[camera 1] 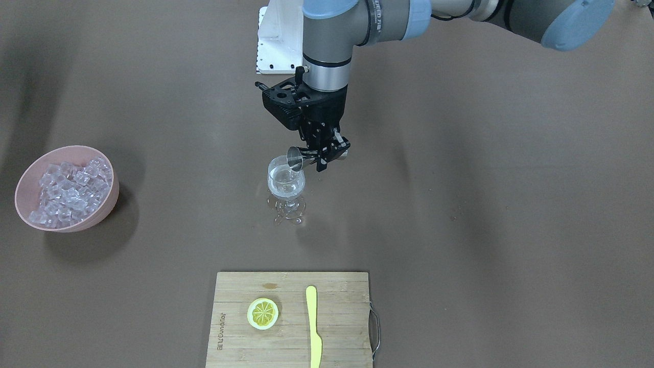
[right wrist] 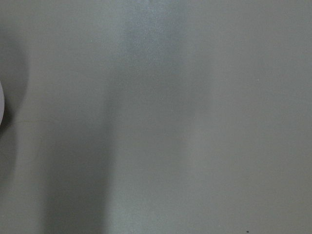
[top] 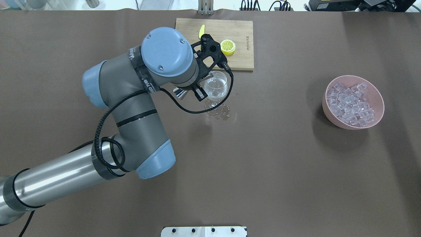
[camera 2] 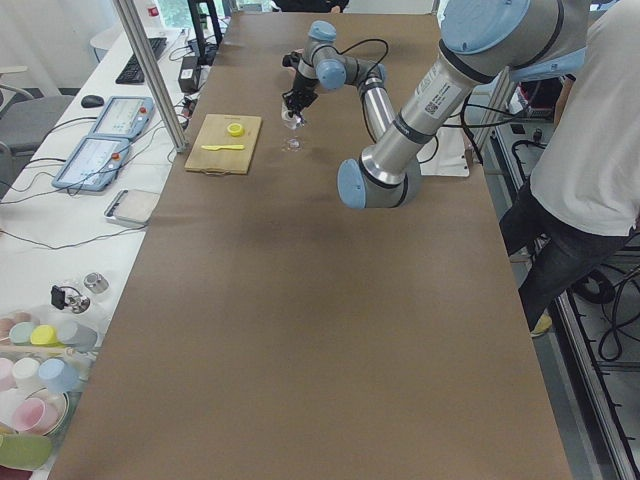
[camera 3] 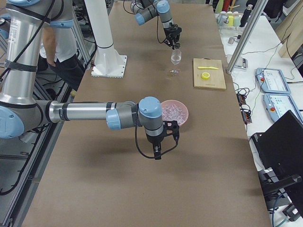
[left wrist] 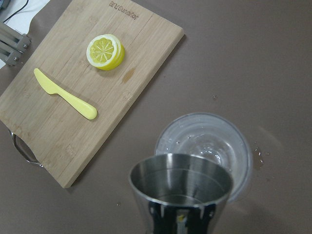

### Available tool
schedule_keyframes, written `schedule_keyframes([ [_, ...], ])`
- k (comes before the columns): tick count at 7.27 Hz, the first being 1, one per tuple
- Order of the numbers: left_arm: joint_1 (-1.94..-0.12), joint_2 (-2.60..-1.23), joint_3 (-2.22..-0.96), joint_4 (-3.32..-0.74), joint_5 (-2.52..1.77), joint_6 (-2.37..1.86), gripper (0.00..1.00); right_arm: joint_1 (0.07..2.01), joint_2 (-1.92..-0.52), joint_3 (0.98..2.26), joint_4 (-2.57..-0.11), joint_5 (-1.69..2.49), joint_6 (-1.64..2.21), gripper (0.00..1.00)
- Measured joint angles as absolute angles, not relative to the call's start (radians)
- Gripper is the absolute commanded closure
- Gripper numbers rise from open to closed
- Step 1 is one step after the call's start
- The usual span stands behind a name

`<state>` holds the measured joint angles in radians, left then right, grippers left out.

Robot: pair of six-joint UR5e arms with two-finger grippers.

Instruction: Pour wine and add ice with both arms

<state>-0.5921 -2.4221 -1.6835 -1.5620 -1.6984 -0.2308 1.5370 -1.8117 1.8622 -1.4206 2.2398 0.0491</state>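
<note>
Exterior front-facing: my left arm (camera 1: 327, 46) reaches down, end effector (camera 1: 323, 152) clenched on a steel jigger (camera 1: 295, 158), tilted (long axis slanting), mouth toward the glass (camera 1: 286, 185).

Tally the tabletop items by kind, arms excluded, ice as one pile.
Wine glass: 1
Metal jigger: 1
Pink bowl: 1
Ice pile: 1
Wooden cutting board: 1
Lemon half: 1
Yellow knife: 1
Total: 7
</note>
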Motion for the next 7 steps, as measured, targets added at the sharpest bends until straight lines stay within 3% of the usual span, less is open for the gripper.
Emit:
schedule_keyframes([
  [4,-0.707,-2.322,-1.762,-1.708,-1.858,-0.302,1.0,1.537,-1.812,1.862,-1.42,2.24,0.049,0.0],
  [7,-0.789,-2.14,-1.854,-1.885,-1.916,-0.374,1.0,1.537,-1.812,1.862,-1.42,2.24,0.049,0.0],
])
